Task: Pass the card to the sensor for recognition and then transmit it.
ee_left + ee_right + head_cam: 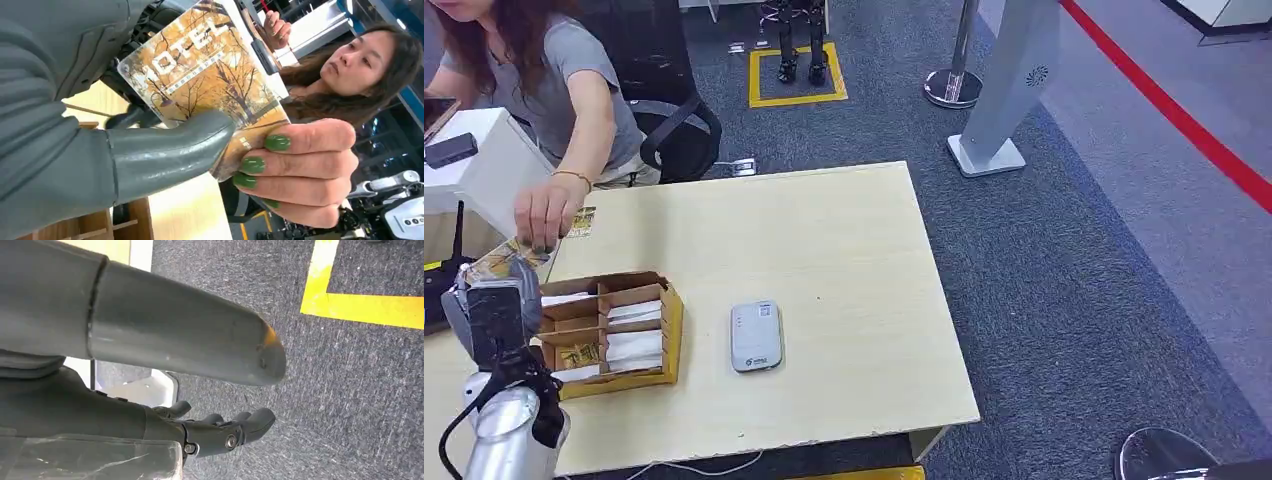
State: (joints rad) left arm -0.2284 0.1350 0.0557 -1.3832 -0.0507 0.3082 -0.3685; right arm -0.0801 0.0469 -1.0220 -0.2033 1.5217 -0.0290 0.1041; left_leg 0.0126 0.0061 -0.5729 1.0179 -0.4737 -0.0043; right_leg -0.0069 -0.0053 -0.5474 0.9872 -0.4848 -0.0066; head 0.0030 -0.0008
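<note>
left hand (150, 155) grips card (200, 75) | person's hand (300, 170) pinches card | right hand (220, 432) empty

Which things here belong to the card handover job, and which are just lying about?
Part of the job:
- card, held by the left robot hand
- person's hand, gripping the card's other end
- grey sensor on the table

Just lying about:
- cardboard box of spare cards
- loose card near the table's far edge
- office chair
- right robot hand, over the carpet, holding nothing
</note>
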